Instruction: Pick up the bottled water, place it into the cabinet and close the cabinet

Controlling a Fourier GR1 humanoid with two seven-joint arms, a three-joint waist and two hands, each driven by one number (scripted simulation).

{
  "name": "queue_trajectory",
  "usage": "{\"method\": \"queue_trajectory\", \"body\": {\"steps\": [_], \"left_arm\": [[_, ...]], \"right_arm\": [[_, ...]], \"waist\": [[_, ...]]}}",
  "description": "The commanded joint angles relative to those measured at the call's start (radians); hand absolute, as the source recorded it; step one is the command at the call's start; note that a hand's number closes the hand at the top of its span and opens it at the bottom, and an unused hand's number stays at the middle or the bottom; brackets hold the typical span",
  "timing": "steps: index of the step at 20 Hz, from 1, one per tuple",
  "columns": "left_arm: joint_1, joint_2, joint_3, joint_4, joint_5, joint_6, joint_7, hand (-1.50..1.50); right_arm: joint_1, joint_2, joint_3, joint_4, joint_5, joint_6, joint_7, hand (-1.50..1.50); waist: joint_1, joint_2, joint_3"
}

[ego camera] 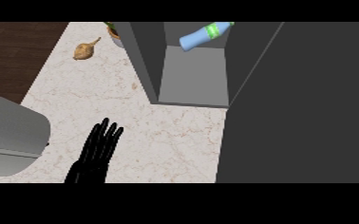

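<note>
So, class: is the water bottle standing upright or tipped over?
Tipped: the water bottle lies slanted inside the open cabinet, its green-labelled end pointing up and to the right.

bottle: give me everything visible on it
The bottle is pale blue, plastic-looking, with a green band near its upper right end. It lies tilted, that end higher, inside the open grey cabinet near the back of the compartment. Its top runs out of view. No hand touches it; whether it rests on the cabinet floor is unclear.

The potted plant (112, 32) is mostly hidden behind the cabinet (144, 61) wall.
</note>
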Motion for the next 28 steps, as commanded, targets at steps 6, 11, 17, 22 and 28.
{"method": "queue_trajectory", "body": {"steps": [6, 11, 17, 22, 28], "left_arm": [[0.197, 0.215, 0.109, -0.094, 0.051, -0.169, -0.116, -1.50], [0.250, 0.299, 0.148, -0.120, 0.081, -0.275, -0.142, -1.50], [0.282, 0.353, 0.192, -0.093, 0.092, -0.352, -0.182, -1.50], [0.261, 0.384, 0.225, -0.073, 0.118, -0.397, -0.175, -1.50], [0.267, 0.394, 0.240, -0.058, 0.115, -0.423, -0.193, -1.50]], "right_arm": [[-0.165, -0.016, 0.161, -0.154, 0.144, -0.018, 0.196, 1.50], [-0.252, -0.010, 0.228, -0.166, 0.074, -0.027, 0.335, 1.50], [-0.484, 0.000, 0.230, -0.093, 0.054, 0.019, 0.416, 1.50], [-0.637, 0.037, 0.249, -0.030, 0.016, 0.036, 0.516, 1.50], [-0.752, 0.127, 0.269, 0.040, -0.048, 0.009, 0.607, 1.50]], "waist": [[0.035, 0.013, -0.003], [0.052, 0.025, -0.004], [0.093, 0.034, -0.005], [0.108, 0.045, -0.009], [0.126, 0.050, -0.012]]}}
